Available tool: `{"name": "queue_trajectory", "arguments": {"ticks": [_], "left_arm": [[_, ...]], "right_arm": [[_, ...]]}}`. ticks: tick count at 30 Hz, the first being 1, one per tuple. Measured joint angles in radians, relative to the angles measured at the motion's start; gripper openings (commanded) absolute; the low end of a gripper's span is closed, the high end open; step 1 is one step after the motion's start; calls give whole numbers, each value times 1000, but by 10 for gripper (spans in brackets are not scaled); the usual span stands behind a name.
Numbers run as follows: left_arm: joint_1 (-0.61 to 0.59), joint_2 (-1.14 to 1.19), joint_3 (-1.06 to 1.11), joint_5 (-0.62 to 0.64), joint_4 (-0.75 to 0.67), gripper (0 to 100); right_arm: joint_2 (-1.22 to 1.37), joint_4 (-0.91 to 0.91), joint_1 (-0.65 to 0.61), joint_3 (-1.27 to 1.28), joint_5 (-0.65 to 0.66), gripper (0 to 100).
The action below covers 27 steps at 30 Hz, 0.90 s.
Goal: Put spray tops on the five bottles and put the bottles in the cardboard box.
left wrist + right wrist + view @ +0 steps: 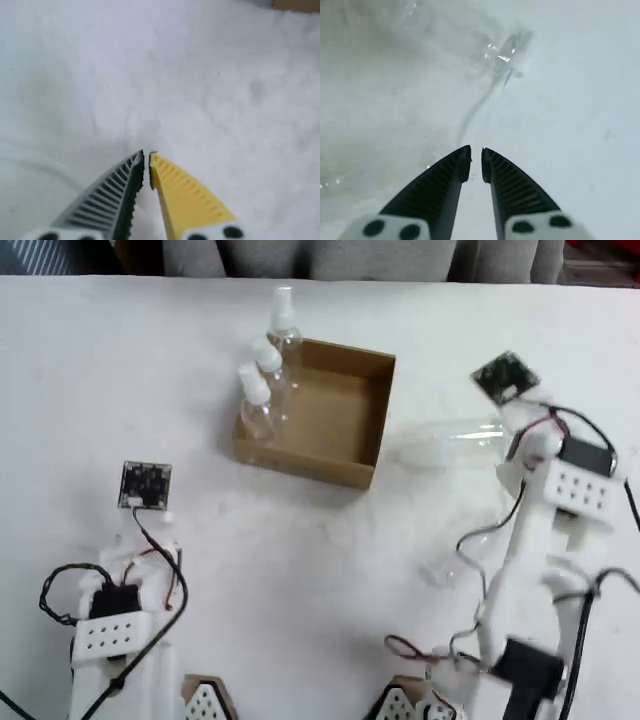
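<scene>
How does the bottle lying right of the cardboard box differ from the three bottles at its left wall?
The three bottles stand upright at the cardboard box; the lying bottle rests sideways on the table. The three carry white spray tops; none is discernible on the lying bottle. All look clear.

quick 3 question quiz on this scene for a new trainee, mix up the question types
1. How many bottles with tops on stand at the left wall of the cardboard box in the high view?
2. True or false: the left gripper holds a bottle.
3. What lies on the table ahead of the right gripper? A) spray top with tube B) sponge C) box lid
Key: 1 three; 2 false; 3 A.
</scene>
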Motion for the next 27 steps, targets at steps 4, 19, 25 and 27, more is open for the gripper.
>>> {"name": "queue_trajectory", "arguments": {"ticks": [4, 19, 25, 27], "left_arm": [[0, 0, 0, 0, 0, 24], [5, 0, 0, -8, -2, 24], [5, 0, 0, -9, -2, 24], [5, 0, 0, -9, -2, 24]], "right_arm": [[170, -46, 2, -129, -92, 94], [787, -61, 3, -628, -110, 138], [864, -58, 0, -692, -114, 138], [865, -54, -8, -700, -123, 138]]}}
